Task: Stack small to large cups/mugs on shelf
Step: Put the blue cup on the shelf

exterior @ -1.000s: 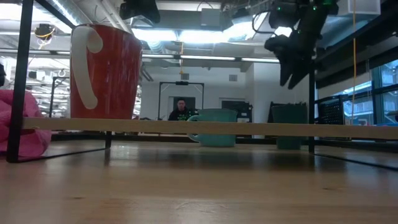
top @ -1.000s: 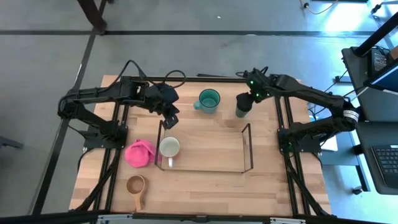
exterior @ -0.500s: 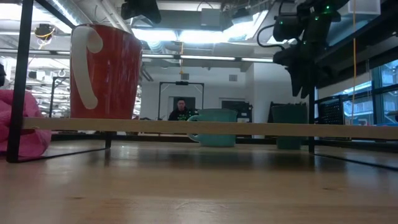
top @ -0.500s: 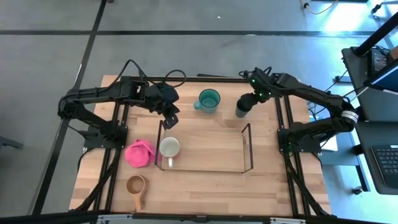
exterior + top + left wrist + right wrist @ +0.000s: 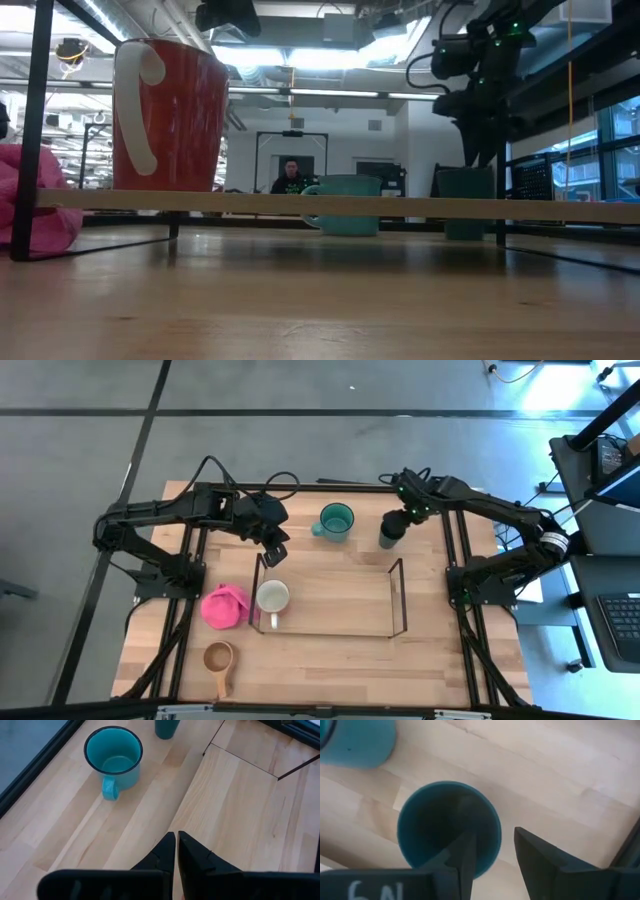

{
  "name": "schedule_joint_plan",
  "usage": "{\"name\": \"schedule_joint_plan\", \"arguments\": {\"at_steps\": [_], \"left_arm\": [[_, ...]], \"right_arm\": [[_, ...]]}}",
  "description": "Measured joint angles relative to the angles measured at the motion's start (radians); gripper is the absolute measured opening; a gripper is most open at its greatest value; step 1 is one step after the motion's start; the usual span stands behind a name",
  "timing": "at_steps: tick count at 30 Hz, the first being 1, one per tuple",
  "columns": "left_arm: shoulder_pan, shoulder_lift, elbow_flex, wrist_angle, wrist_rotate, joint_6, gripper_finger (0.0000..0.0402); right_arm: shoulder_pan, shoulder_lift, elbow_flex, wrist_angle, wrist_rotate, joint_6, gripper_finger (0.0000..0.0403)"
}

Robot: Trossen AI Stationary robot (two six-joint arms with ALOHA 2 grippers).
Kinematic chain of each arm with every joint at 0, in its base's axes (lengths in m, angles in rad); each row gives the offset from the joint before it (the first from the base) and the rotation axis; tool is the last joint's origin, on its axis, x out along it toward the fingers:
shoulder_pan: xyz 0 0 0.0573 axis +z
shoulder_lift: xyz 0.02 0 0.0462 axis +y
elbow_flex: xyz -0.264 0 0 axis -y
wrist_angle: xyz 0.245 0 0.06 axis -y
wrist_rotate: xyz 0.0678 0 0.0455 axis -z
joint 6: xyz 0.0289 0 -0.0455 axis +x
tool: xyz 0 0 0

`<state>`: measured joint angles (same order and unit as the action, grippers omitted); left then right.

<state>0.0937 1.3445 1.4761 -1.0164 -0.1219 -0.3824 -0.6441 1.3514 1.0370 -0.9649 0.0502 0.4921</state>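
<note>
We see the right gripper (image 5: 492,852), jaws released, coming down over the small dark green cup's (image 5: 389,532) rim behind the shelf (image 5: 330,596); left gripper (image 5: 177,851) jaws clenched, empty.

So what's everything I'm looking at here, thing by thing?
Wooden table: one, light wood, under everything.
Wire shelf: one, thin black wire, mid-table.
White-rimmed mug: one, red-sided in the low view, on the shelf's left end.
Teal mug: one, teal, behind the shelf.
Small dark green cup: one, right of the teal mug.
Wooden long-handled cup: one, tan, front left.
Pink lumpy item: one, left of the shelf.
Person: one, far back in the room.
Left hand: shut, empty, above the shelf's back left corner.
Right hand: open, above the dark green cup, one finger over its opening, one beyond the rim.
</note>
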Motion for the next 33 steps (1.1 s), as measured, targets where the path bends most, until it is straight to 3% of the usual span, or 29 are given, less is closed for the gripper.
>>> {"name": "schedule_joint_plan", "arguments": {"at_steps": [21, 33], "left_arm": [[0.0, 0.0, 0.0, 0.0, 0.0, -0.003, 0.0014], [0.0, 0.0, 0.0, 0.0, 0.0, -0.003, 0.0014]], "right_arm": [[0.0, 0.091, 0.0, 0.004, 0.0, -0.027, 0.0129], [0.0, 0.091, 0.0, 0.006, 0.0, -0.029, 0.0026]]}}
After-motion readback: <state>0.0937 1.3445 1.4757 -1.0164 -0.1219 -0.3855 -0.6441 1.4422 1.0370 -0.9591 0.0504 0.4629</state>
